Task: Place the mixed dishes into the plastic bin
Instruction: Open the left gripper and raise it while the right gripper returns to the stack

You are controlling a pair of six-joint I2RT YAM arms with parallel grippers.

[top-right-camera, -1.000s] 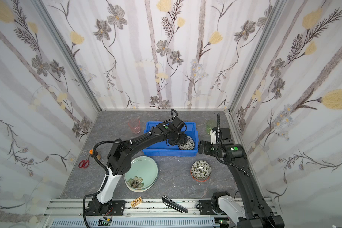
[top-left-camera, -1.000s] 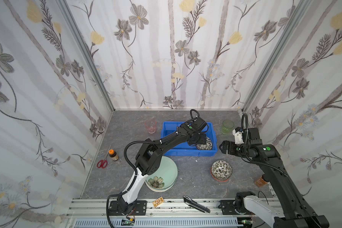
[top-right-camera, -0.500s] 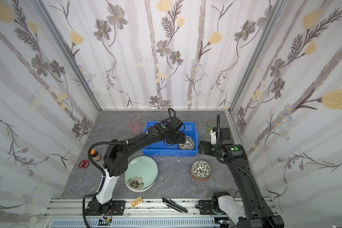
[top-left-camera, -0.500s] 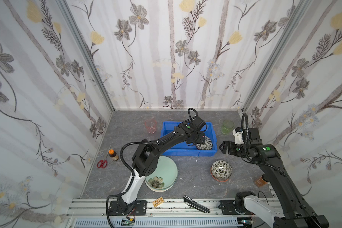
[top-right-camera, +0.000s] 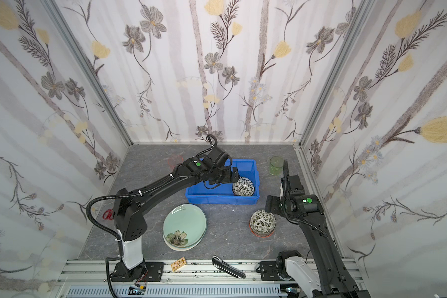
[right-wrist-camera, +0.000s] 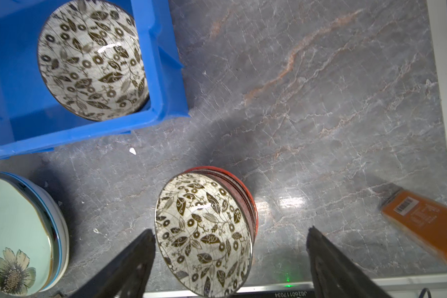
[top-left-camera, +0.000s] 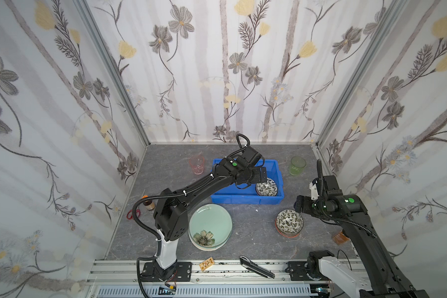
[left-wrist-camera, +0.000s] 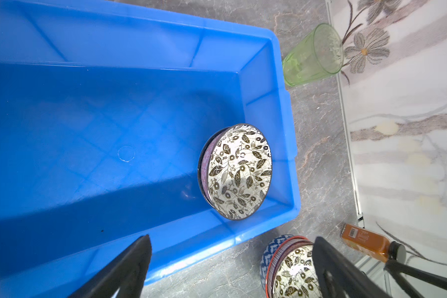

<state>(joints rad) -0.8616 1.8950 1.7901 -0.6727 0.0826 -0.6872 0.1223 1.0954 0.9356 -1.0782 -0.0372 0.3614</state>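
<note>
L pincer (left-wrist-camera: 232,238): jaws spread wide, holds nothing; hangs over right half of blue bin (top-left-camera: 245,199).
R pincer (right-wrist-camera: 230,231): jaws spread, gripping nothing; over bowl stack (top-left-camera: 289,222), one finger just beside top bowl's rim.
Bin spot: centre-far on tabletop (top-left-camera: 256,232).
Bowl in bin (top-left-camera: 266,185): blk/wht leaf pattern, near-right corner.
Stack detail: blk/wht bowl on top, red-rimmed and blue/wht below; on tabletop, near-right of bin, apart from it.
Plates (top-left-camera: 210,225): stacked, pale green w/ dark flower on top; near side of bin.
Pink tumbler (top-left-camera: 197,165): upright, left of bin.
Green tumbler (top-left-camera: 297,166): upright, right of bin.
</note>
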